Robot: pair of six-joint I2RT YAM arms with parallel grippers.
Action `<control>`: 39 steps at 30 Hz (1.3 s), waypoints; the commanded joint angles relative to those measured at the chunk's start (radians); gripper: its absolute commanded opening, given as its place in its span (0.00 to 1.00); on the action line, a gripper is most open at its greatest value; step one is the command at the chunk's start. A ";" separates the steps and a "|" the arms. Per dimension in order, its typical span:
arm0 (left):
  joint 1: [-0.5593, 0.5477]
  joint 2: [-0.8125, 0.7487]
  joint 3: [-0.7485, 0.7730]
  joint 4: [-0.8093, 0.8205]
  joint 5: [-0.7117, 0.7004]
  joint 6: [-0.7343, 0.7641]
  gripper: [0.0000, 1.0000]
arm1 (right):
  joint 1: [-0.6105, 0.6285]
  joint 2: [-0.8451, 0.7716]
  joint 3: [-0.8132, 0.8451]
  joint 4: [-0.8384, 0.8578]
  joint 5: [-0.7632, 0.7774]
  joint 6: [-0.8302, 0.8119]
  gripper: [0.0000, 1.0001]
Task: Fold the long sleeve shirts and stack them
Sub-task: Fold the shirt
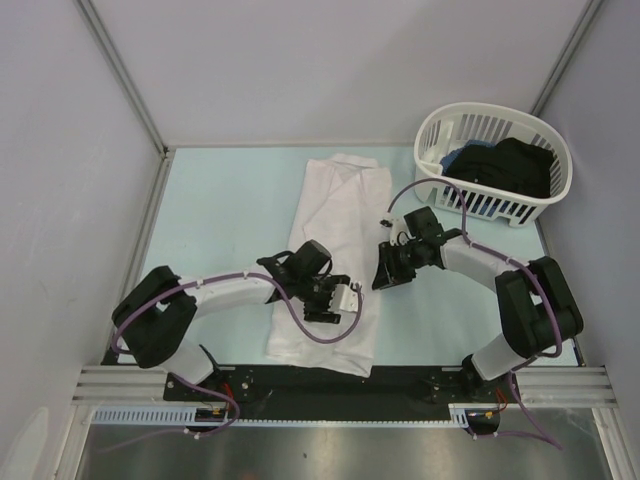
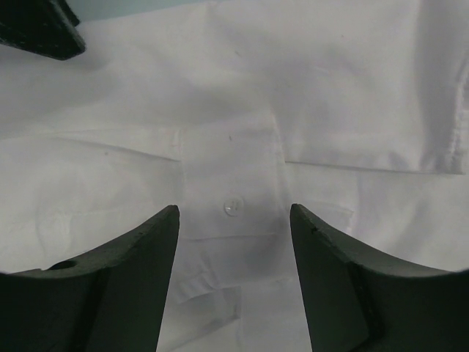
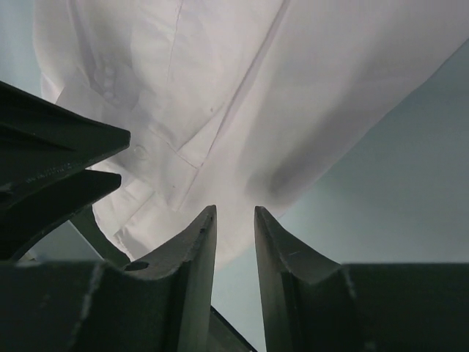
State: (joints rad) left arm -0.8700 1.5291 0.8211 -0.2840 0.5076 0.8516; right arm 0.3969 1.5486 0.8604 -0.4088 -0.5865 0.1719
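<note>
Here, white long sleeve shirt [image 1: 335, 200] on table [image 1: 220, 210], already folded into long narrow strip. Left gripper [image 2: 234, 213] open, shirt directly beneath; right gripper [image 3: 234, 213] narrowly parted, empty, shirt edge just ahead. Crosswise folds and stacking remain; dark clothes [image 1: 510, 165] wait in basket [image 1: 490, 108]

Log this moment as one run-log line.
white shirt: long folded strip | left gripper: open over the shirt | right gripper: narrowly open at its right edge | basket: dark clothes
</note>
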 commanded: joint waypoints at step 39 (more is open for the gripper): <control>0.221 -0.231 0.033 -0.023 0.149 -0.293 0.00 | 0.037 0.303 0.207 0.114 0.076 0.020 0.31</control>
State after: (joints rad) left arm -0.6685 1.3388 0.8761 -0.3374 0.5980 0.6346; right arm 0.4046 1.8095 1.0336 -0.3485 -0.5186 0.1741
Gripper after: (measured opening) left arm 0.006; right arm 0.315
